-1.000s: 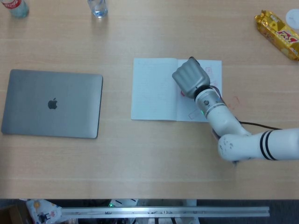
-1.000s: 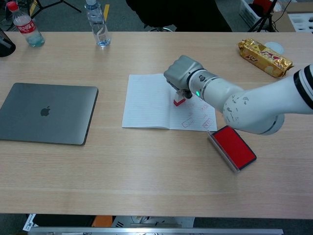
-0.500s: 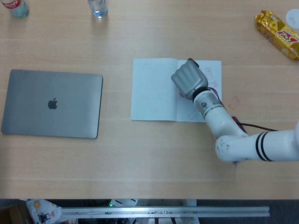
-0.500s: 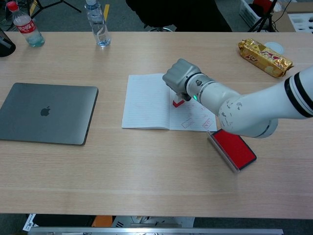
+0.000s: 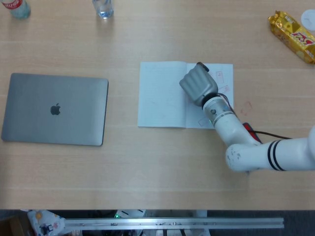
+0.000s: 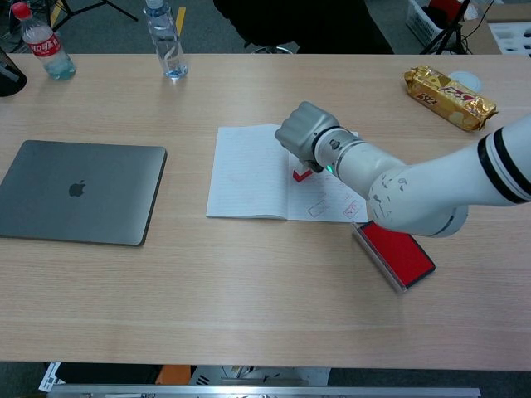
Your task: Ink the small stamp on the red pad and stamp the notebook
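1. A light wooden table [image 6: 249, 290] carries everything
2. A closed grey laptop [image 6: 79, 192] lies flat at the left
3. An open notebook [image 6: 249, 174] lies at the middle, with red stamp marks on its right page
4. A red ink pad [image 6: 398, 251] sits just right of the notebook's near corner
5. Two plastic bottles [image 6: 40, 41] [image 6: 166, 40] stand at the far left edge
6. A gold snack packet [image 6: 448, 98] lies far right
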`<act>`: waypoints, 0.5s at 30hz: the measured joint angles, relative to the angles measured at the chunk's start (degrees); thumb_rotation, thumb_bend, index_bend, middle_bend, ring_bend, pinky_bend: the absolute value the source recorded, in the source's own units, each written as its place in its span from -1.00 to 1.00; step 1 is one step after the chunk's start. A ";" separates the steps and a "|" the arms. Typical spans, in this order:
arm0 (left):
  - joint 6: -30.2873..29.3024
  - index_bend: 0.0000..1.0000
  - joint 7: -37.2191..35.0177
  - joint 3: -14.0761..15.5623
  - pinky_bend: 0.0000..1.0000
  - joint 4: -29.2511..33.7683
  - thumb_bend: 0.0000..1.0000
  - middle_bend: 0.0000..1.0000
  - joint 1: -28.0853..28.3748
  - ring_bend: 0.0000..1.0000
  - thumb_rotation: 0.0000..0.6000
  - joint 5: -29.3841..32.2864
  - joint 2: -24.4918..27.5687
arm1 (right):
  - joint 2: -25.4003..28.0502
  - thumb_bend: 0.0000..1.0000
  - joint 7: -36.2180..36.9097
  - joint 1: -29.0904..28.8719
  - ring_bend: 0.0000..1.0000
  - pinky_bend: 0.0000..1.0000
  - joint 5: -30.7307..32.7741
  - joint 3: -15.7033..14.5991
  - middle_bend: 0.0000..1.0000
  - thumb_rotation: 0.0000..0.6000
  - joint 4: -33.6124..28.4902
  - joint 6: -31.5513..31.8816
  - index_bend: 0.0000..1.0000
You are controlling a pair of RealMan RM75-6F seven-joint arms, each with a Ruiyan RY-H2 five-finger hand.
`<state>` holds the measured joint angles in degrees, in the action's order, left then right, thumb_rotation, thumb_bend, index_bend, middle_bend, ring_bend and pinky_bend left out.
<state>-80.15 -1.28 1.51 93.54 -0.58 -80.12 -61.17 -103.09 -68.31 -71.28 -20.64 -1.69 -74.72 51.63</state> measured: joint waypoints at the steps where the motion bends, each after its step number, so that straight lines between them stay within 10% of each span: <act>1: -0.01 -1.00 -0.02 0.00 -0.82 -0.02 -0.58 -1.00 -0.02 -0.94 1.00 0.02 -0.01 | -0.05 -0.07 -0.12 -0.01 0.06 -0.24 0.01 0.00 0.43 1.00 0.00 0.02 0.84; 15: -0.02 -1.00 -0.18 0.01 -0.82 -0.27 -0.57 -1.00 -0.18 -0.94 1.00 0.11 -0.09 | -0.69 -0.07 -1.07 0.06 0.07 -0.24 0.07 0.01 0.44 1.00 0.40 0.04 0.86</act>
<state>-80.17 -1.46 1.52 93.27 -0.76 -80.01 -61.26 -103.79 -69.38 -71.22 -20.57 -1.68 -74.32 51.67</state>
